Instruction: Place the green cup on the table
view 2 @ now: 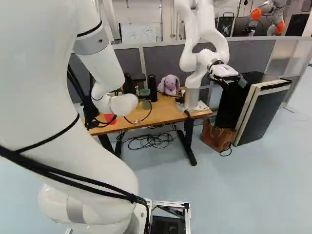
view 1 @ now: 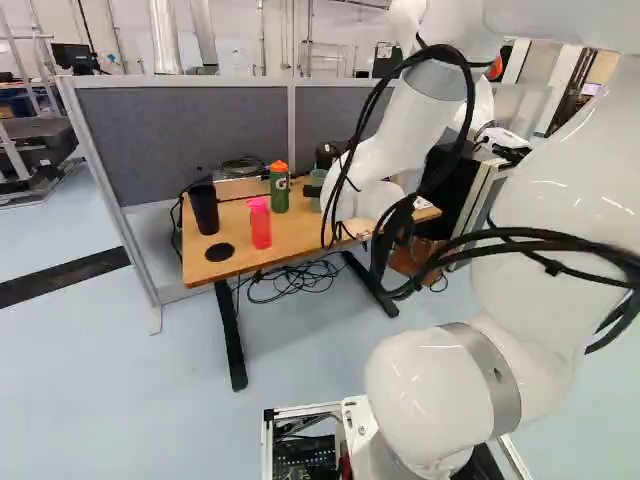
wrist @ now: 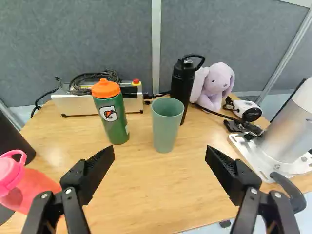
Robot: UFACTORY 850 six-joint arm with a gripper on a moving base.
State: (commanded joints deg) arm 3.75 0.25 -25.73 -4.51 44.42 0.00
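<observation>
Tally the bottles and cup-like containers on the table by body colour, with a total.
Green: 2 (cup, orange-capped bottle)
Black: 2 (loop-topped bottle, tall container)
Pink: 1 (lidded bottle)
Total: 5

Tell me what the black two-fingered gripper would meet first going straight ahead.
Most likely the pale green tapered cup, upright ahead of the open gripper; with depth unclear, the wooden tabletop could come first.

The table (wrist: pixel 146 195) holds three bottles (wrist: pixel 114 117), one green cup (wrist: pixel 165 129), one black container (view 1: pixel 204 210) and one plush rabbit (wrist: pixel 219 83).
</observation>
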